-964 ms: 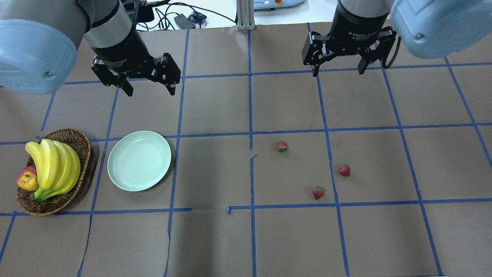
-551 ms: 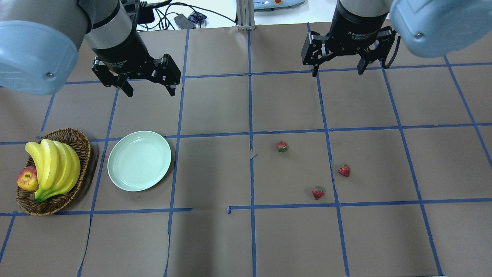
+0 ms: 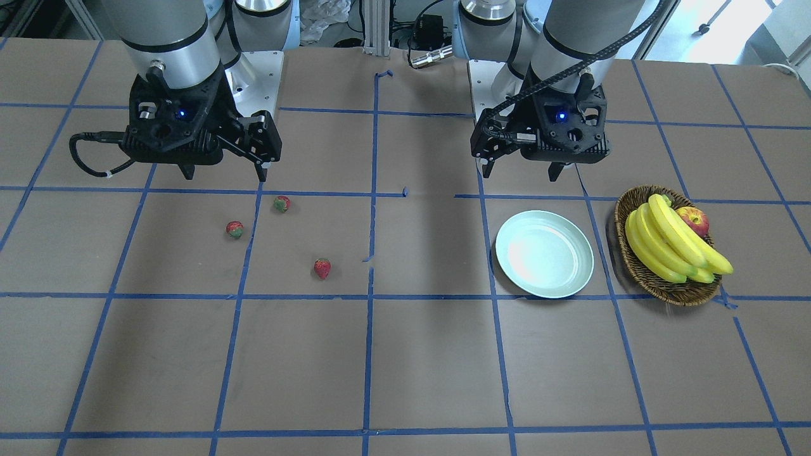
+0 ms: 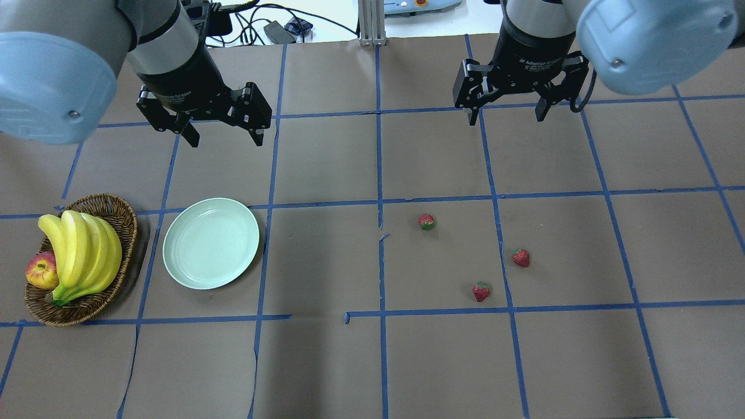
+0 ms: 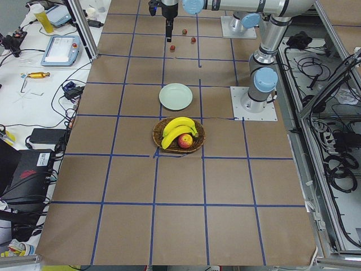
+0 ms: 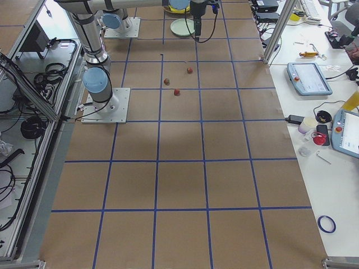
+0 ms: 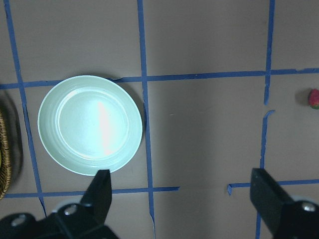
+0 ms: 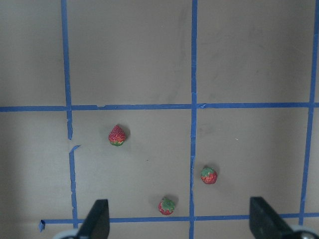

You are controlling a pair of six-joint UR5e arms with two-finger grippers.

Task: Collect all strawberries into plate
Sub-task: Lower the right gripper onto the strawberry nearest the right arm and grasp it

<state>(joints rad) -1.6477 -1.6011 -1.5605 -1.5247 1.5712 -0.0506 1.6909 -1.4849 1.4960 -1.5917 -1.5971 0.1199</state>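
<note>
Three strawberries lie on the brown table right of centre: one [image 4: 426, 221] farthest in, one [image 4: 521, 257] to the right, one [image 4: 481, 291] nearest the front. They also show in the right wrist view [image 8: 117, 135] [image 8: 209, 175] [image 8: 167, 205]. The mint-white plate [image 4: 211, 242] stands empty at the left, also in the left wrist view [image 7: 89, 124]. My left gripper [image 4: 223, 134] is open and empty, high above the table behind the plate. My right gripper [image 4: 505, 115] is open and empty, high behind the strawberries.
A brown wicker basket [image 4: 122, 218] with a bunch of bananas [image 4: 81, 253] and an apple [image 4: 41, 272] stands left of the plate. Blue tape lines grid the table. Cables and devices lie past the far edge.
My right gripper has barely moved. My left gripper has barely moved. The strawberries and plate lie as before.
</note>
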